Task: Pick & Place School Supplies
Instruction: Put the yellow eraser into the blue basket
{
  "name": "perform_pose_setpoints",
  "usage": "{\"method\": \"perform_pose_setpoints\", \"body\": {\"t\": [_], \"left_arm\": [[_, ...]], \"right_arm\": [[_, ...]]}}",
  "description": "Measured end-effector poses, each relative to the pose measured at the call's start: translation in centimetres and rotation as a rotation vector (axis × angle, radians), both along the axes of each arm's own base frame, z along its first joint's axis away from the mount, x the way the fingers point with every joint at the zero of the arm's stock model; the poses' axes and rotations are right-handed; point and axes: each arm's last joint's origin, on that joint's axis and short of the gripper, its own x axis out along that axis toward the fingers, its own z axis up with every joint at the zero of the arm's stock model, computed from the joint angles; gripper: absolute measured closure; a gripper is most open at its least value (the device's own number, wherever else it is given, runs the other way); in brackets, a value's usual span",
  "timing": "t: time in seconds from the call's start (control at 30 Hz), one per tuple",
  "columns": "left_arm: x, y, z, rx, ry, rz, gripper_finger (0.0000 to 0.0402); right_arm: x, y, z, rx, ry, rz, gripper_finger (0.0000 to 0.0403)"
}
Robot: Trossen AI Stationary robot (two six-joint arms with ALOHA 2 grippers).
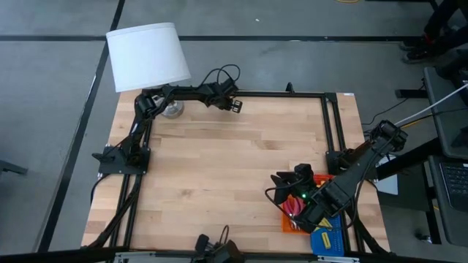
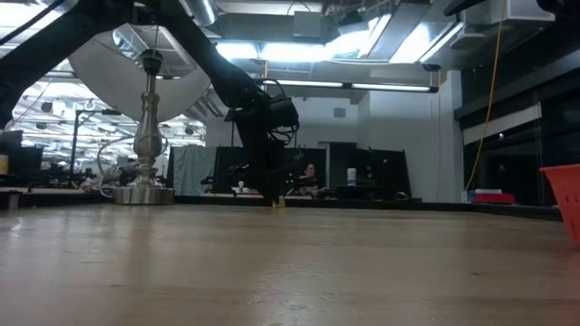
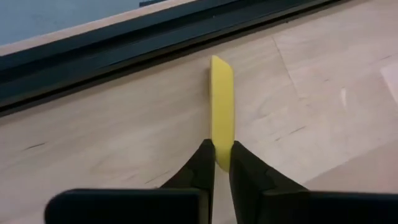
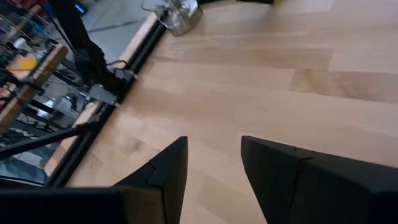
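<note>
One yellow block (image 3: 222, 106) sits pinched in the left gripper (image 3: 222, 163), whose jaws are narrow around it, at the far edge of the surface (image 1: 219, 168). Its long side points straight ahead. Right gripper (image 4: 214, 163) waits with jaws partly open, near the orange tray (image 1: 291, 225).

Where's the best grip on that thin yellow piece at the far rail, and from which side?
Across its two flat faces at the near end, which is how the left gripper has it. The yellow piece stands on edge, thin and long, with the black rail just beyond, so coming from the open table side, end-on, looks safest.
</note>
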Motion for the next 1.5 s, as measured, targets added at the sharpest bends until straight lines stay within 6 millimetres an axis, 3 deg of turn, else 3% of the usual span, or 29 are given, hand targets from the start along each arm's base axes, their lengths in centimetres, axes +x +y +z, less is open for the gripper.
{"method": "perform_pose_setpoints", "body": {"t": [0.1,0.23,0.33,0.43,0.6,0.77,0.93,1.13,1.3,1.5], "left_arm": [[0.1,-0.7,0.4,-0.029,0.002,-0.048,0.0381],[1.0,-3.8,2.6,-0.053,0.006,-0.149,0.0381],[1.6,-7.4,5.5,-0.036,0.001,-0.253,0.0381],[1.3,-12.2,8.7,-0.043,0.03,-0.379,0.0381],[-1.4,-20.5,15.8,-0.029,-0.05,-0.648,0.0381],[-5.3,-25.5,21.5,0.031,-0.345,-0.795,0.0382],[-6.0,-28.0,22.4,0.027,-0.638,-0.936,0.0382],[-6.0,-30.4,22.1,-0.02,-0.721,-1.067,0.0382],[-6.1,-32.5,23.2,-0.011,-0.841,-1.18,0.0382],[-6.2,-33.1,23.3,0.018,-0.849,-1.189,0.0383]], "right_arm": [[-0.1,0.1,0.1,-0.017,-0.029,-0.003,0.025],[0.0,0.2,0.2,-0.03,-0.061,-0.013,0.025],[0.1,0.2,0.3,-0.057,-0.088,-0.017,0.025],[0.2,0.2,0.5,-0.096,-0.114,-0.018,0.025],[0.5,0.4,1.0,-0.104,-0.206,-0.043,0.025],[0.6,0.8,2.2,-0.107,-0.246,-0.008,0.025],[2.5,1.6,3.9,-0.083,-0.25,0.14,0.025],[4.5,1.5,6.4,-0.1,-0.38,0.196,0.025],[5.7,1.0,6.7,-0.066,-0.443,0.163,0.0243],[7.3,1.4,6.3,-0.046,-0.501,0.18,0.0208]]}}
